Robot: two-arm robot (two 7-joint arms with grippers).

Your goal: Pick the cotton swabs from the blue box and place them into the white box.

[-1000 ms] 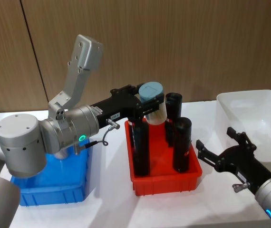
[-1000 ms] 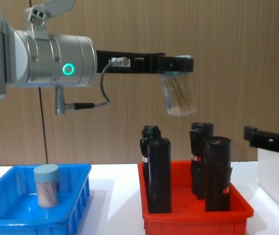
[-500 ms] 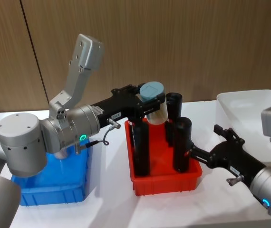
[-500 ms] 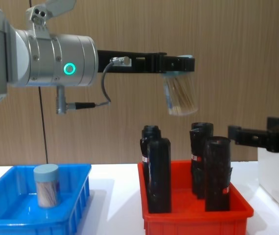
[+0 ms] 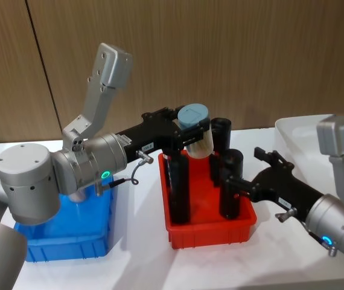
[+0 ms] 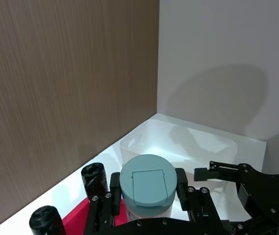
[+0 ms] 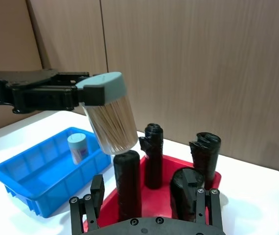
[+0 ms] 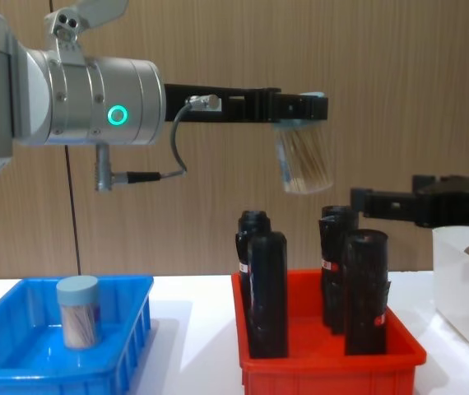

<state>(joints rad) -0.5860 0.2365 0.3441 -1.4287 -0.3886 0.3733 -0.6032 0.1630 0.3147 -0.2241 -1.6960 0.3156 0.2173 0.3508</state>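
Note:
My left gripper (image 8: 302,109) is shut on a cotton swab jar (image 5: 194,129) and holds it tilted, high over the red bin (image 5: 212,233). Its pale blue lid (image 6: 147,179) sits between the black fingers. A second swab jar (image 8: 78,311) stands upright in the blue box (image 8: 20,374) at the left. My right gripper (image 5: 244,167) is open, reaching leftward beside the black bottles (image 8: 364,288), a little lower than the held jar (image 7: 109,117). The white box (image 5: 317,130) stands at the far right, behind the right arm.
Several tall black bottles (image 5: 179,187) stand upright in the red bin, directly under the held jar. A wood-panelled wall (image 5: 250,54) rises close behind the white table (image 5: 142,266).
The right gripper has swung left and upward from near the white box to beside the black bottles. The left gripper and its jar have hardly moved.

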